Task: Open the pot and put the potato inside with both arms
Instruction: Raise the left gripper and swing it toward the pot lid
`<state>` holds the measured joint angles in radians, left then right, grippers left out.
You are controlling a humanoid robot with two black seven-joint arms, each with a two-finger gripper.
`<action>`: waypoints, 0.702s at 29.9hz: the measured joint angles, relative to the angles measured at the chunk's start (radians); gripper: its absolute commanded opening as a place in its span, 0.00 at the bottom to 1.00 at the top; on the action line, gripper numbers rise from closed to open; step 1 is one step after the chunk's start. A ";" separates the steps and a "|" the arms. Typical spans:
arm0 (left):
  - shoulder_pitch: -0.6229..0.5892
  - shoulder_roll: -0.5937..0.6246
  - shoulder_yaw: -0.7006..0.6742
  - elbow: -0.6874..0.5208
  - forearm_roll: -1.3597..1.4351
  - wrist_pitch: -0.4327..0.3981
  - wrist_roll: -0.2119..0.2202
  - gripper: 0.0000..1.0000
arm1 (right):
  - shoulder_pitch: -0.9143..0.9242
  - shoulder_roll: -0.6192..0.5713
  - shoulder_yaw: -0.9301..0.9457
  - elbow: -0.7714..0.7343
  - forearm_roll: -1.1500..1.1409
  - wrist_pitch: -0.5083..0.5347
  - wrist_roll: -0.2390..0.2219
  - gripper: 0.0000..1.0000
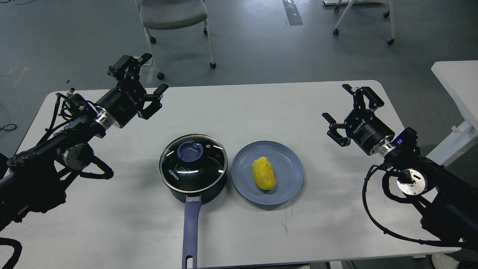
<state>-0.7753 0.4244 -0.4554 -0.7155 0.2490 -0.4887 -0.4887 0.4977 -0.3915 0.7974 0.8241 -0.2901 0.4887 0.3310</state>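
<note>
The dark pot [194, 186] sits at the table's centre front, its glass lid [192, 161] on, blue knob [190, 150] upward, long blue handle [190, 231] pointing toward me. Right of it, the yellow potato [264, 173] lies on a flat blue plate [289, 164]. My left gripper [149, 76] hovers open over the table's back left, up and left of the pot, holding nothing. My right gripper [341, 104] is open and empty too, to the right of the plate and apart from it.
The white table [239, 108] carries only the pot and plate. Beyond its far edge stands a wheeled chair [173, 15], with another wheeled frame [364, 22] at back right. A second white table [457, 80] edges in at the right.
</note>
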 measured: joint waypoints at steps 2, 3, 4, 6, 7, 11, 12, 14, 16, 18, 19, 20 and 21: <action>0.001 0.001 0.000 -0.001 0.000 0.000 0.000 0.98 | 0.000 0.002 0.000 -0.001 0.000 0.000 0.002 1.00; 0.001 0.001 0.000 -0.001 0.001 0.000 0.000 0.98 | -0.001 0.003 0.000 -0.001 0.000 0.000 0.002 1.00; 0.002 0.002 0.000 -0.001 0.002 0.000 0.000 0.98 | -0.001 0.003 0.000 -0.002 0.000 0.000 0.002 1.00; 0.002 0.002 0.000 -0.001 0.005 0.000 0.000 0.98 | -0.001 0.003 0.000 -0.002 0.000 0.000 0.002 1.00; 0.002 0.002 0.000 -0.001 0.005 0.000 0.000 0.98 | -0.001 0.002 0.000 -0.002 0.000 0.000 0.002 1.00; -0.023 0.023 0.002 -0.001 0.008 0.000 0.000 0.98 | 0.000 -0.007 0.000 -0.002 0.000 0.000 0.002 1.00; -0.032 0.032 0.004 0.000 0.010 0.000 0.000 0.98 | 0.000 -0.009 0.000 -0.002 0.000 0.000 0.002 1.00; -0.065 0.052 0.011 -0.001 0.040 0.000 0.000 0.98 | 0.001 -0.011 0.001 -0.002 0.000 0.000 0.003 1.00; -0.103 0.069 0.013 -0.007 0.111 0.000 0.000 0.98 | 0.001 -0.012 0.003 -0.001 0.000 0.000 0.003 1.00; -0.136 0.095 0.013 -0.032 0.223 0.000 0.000 0.98 | 0.001 -0.013 0.003 0.000 0.000 0.000 0.003 1.00; -0.146 0.109 0.013 -0.052 0.274 0.000 0.000 0.98 | 0.001 -0.013 0.003 0.000 0.000 0.000 0.003 1.00; -0.157 0.129 0.012 -0.087 0.343 0.000 0.000 0.98 | 0.001 -0.014 0.004 0.000 0.000 0.000 0.003 1.00; -0.168 0.147 0.011 -0.125 0.406 0.000 0.000 0.98 | 0.001 -0.014 0.004 0.000 0.000 0.000 0.003 1.00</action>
<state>-0.9437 0.5716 -0.4443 -0.8402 0.6546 -0.4891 -0.4889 0.4988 -0.4052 0.8011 0.8238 -0.2898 0.4887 0.3345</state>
